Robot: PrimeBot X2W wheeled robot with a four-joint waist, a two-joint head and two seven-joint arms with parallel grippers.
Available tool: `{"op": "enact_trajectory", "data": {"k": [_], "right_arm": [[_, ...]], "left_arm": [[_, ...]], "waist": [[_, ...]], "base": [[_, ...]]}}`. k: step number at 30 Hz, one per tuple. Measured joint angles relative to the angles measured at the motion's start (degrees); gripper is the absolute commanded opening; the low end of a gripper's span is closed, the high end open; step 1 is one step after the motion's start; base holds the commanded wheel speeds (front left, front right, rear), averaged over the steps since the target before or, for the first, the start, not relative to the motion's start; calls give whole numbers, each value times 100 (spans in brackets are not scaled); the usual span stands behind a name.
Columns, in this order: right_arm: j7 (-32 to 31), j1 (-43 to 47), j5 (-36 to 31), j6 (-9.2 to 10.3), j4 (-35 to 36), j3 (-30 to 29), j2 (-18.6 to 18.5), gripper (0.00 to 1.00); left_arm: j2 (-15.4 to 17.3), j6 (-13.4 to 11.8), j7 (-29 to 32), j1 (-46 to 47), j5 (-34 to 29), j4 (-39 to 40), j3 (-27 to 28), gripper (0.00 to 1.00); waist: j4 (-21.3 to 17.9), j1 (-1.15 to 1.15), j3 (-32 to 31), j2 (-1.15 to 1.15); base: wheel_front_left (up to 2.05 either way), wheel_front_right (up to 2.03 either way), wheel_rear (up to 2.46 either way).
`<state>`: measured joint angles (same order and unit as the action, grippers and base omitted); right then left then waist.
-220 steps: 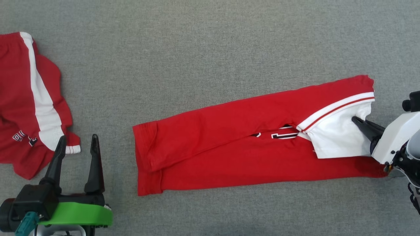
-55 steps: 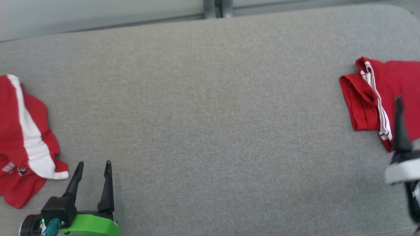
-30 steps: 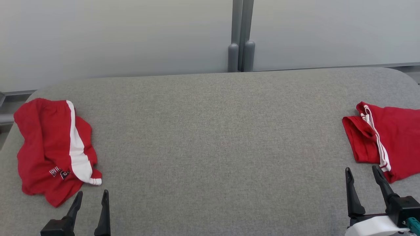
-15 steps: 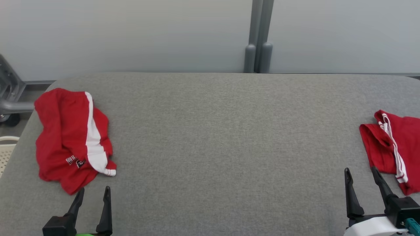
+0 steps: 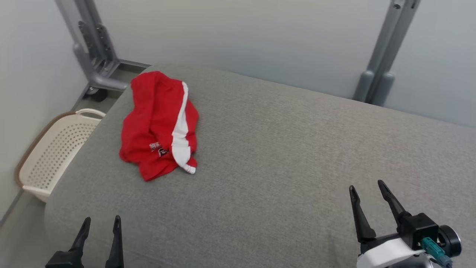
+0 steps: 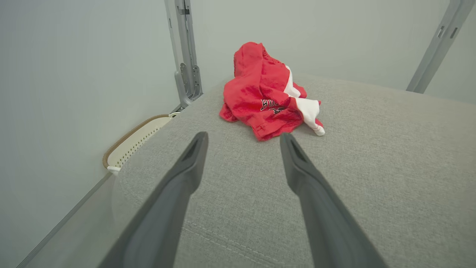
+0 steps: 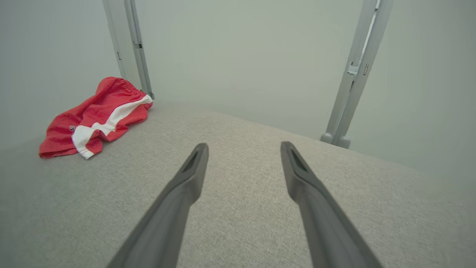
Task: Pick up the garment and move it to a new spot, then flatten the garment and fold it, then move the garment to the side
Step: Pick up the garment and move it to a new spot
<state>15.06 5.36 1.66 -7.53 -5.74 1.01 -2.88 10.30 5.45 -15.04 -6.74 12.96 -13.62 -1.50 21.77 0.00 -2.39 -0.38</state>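
1. A crumpled pair of red shorts (image 5: 156,126), with a white side stripe and small lettering near one hem, lies in a loose heap on the grey fabric-covered table (image 5: 282,156), close to the table's far left corner.
2. The left gripper (image 5: 103,219) hovers over the table's near left edge. Its two dark fingers are spread wide with nothing between them, and they point toward the shorts, clear of the cloth.
3. The right gripper (image 5: 366,185) hovers over the table's near right part, also spread wide and empty, well apart from the shorts.
4. A cream perforated laundry basket (image 5: 55,149) stands on the floor just beside the table's left end.
5. Two grey metal posts rise behind the table's far edge, one (image 5: 93,48) at the left corner and one (image 5: 383,56) toward the right.
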Motion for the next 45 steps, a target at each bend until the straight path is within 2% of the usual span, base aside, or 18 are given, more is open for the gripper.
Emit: {"op": "enact_trajectory", "data": {"k": [7,11,16,19,22,25,27,28,32,36,37,38,39,45], "right_arm": [[0,-212,19,0,-20,112,10,100],[0,-230,-77,0,160,-53,11,100],[0,-673,-297,0,397,-110,-181,100],[0,-916,-383,1,486,-123,-341,100],[0,-1100,-443,1,539,-166,-468,100],[0,-1299,-482,0,553,-171,-516,100],[0,-1351,-485,0,557,-171,-505,100],[0,-1436,-488,0,580,-207,-488,100],[0,-1514,-490,0,603,-192,-455,100],[0,-1547,-491,1,631,-260,-403,100],[0,-1550,-491,1,638,-281,-399,100],[0,-1553,-491,1,642,-286,-391,100],[0,-1554,-490,1,642,-289,-380,100],[0,-1552,-472,1,621,-341,-281,100]], "left_arm": [[-42,-16,45,69,1,-15,-64,100],[-192,36,339,605,167,-149,-232,100],[-442,79,1168,1994,481,-594,-489,100],[-564,105,2071,2868,733,-1124,-702,100],[-662,101,2787,3661,1174,-1614,-777,100],[-714,5,3206,4350,1467,-2247,-839,100],[-725,-18,3247,4467,1610,-2401,-804,100],[-726,-105,3289,4658,1720,-2724,-808,100],[-737,-249,3325,4829,1767,-3256,-843,100],[-732,-205,3190,4991,2012,-3756,-757,100],[-726,-199,3074,5046,2003,-3838,-778,64],[-709,-200,2944,5105,1915,-3909,-825,9],[-682,-198,2858,5163,1812,-3996,-915,0],[-499,63,2757,5482,1559,-4167,-1355,0]], "waist": [[549,0,-1,0],[667,0,125,0],[746,0,474,0],[758,0,767,0],[727,0,1107,0],[581,0,1600,0],[527,1,1719,0],[408,1,1936,0],[191,1,2185,0],[-129,1,2400,0],[-198,1,2445,0],[-262,1,2486,0],[-325,1,2523,0],[-595,1,2610,0]], "base": [[0,0,0],[0,0,0],[0,0,0],[0,0,0],[0,0,0],[0,0,0],[0,0,0],[0,0,0],[0,0,0],[0,0,0],[0,0,0],[0,0,0],[0,0,0],[0,0,0]]}}
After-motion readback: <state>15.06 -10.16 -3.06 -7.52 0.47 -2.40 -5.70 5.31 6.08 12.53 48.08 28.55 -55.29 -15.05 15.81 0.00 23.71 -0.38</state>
